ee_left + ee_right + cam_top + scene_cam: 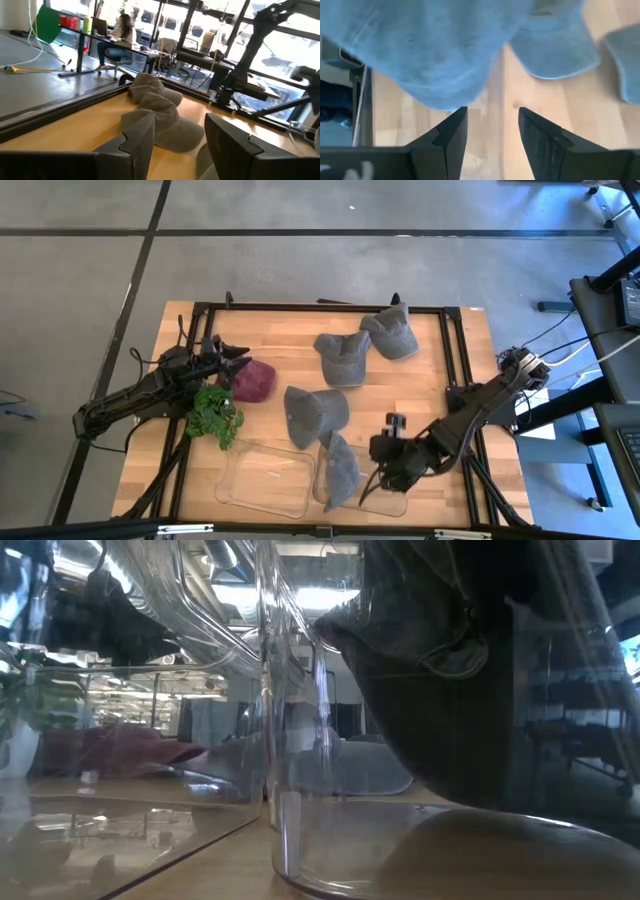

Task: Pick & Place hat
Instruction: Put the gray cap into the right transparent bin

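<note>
On the front part of the desk, seen from above, the right claw hangs over the smaller clear container, just beside a grey hat that lies in that container, at its left end. The right wrist view adds what the overhead cannot: the two dark fingers stand apart with bare wood between them, holding nothing, and the hat's fabric fills the picture just beyond their tips. From table height, the same hat looms dark behind the curved clear wall of the container, a detail the other views do not give.

Three more grey hats lie on the wood: one near the middle, one behind it and one at the back edge. The left claw waits at the left side, next to a maroon hat and a green plant. Its own camera shows its fingers parted and empty, looking across the grey hats toward the room, where a person sits at a far table; no other view shows that.
</note>
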Robot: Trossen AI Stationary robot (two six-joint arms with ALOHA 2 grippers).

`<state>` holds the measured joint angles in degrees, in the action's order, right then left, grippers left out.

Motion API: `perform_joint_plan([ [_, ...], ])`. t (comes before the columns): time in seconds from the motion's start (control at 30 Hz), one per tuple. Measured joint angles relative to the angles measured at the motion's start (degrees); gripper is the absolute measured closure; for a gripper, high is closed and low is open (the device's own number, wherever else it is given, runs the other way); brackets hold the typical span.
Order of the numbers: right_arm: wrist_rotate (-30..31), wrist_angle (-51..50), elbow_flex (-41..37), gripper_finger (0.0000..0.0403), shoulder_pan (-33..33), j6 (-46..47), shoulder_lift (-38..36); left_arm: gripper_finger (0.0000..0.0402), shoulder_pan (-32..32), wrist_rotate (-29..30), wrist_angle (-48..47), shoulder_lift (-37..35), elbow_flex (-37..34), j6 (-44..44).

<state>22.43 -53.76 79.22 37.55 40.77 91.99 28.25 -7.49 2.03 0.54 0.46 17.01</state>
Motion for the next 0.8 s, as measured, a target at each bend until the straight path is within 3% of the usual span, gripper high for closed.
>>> perform_joint_plan([
  [0.2, -2.50, -4.12, 0.00, 0.0226, -7.30, -1.72, -4.58, 0.0233, 0.00, -0.65, 0.15, 0.00, 0.00, 0.24],
  [0.4, -0.96, -4.80, 0.02, 0.0226, -19.69, 5.08, -6.69, 0.0233, 0.00, -0.63, 0.15, 0.00, -0.01, 0.25],
  [0.63, -1.31, -3.03, 0.02, 0.0226, -34.83, 1.87, -6.80, 0.0233, 0.00, -0.61, 0.15, 0.00, 0.01, 1.21],
  [0.8, -1.41, 0.34, 0.02, 0.0226, -41.15, -5.12, -6.80, 0.0233, 0.00, -0.61, 0.15, 0.00, 0.01, 1.34],
])
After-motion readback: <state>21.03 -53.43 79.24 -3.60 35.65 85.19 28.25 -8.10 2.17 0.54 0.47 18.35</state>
